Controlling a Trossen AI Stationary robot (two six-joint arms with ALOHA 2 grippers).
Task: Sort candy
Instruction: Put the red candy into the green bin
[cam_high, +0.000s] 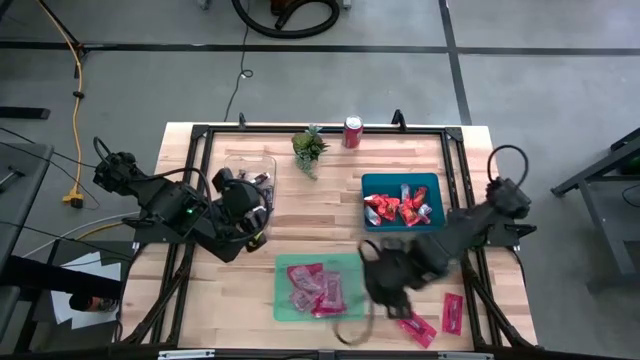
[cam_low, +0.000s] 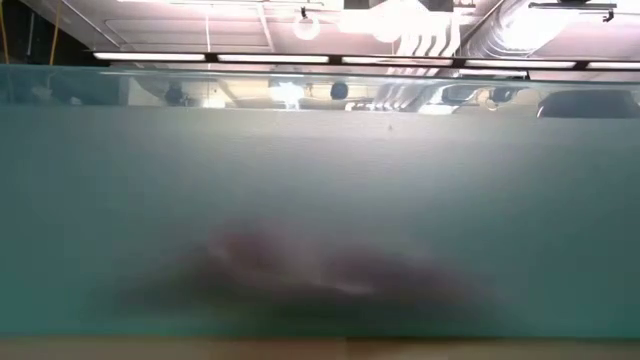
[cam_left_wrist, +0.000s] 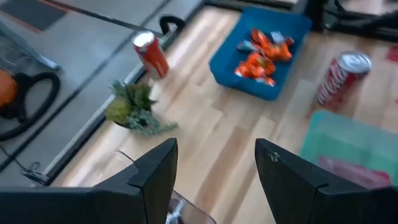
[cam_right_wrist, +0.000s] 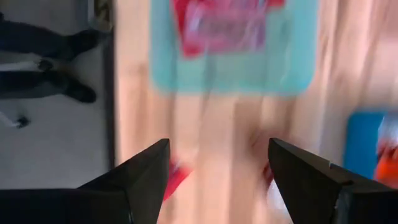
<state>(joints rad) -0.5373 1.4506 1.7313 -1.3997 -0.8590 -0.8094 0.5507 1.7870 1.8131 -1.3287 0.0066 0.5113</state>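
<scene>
Right gripper (cam_high: 385, 278), fingers spread, is hovering beside the green tray (cam_high: 283, 306); next, grasping 2 pink-red packets (cam_high: 452, 313) nearby.

Right pincer (cam_right_wrist: 217, 180) open above table (cam_right_wrist: 211, 124); green tray (cam_right_wrist: 233, 74) with pink candy (cam_right_wrist: 227, 25).

Two trays are sitting on the table: a green tray (cam_high: 283, 300) just beside the right gripper (cam_high: 378, 283) and a blue tray (cam_high: 372, 184) a little beyond it. One clear container (cam_high: 235, 163) is standing just past the left gripper (cam_high: 245, 208). Two pink-red packets (cam_high: 452, 313) are lying loose on the wood near the right gripper. Several more are piling in the green tray, too overlapped to count, and the red-orange packets (cam_high: 385, 208) in the blue tray likewise. Two red soda cans (cam_left_wrist: 150, 53) are showing in the left wrist view. One small green plant (cam_high: 309, 147) is standing beyond the left gripper.
</scene>
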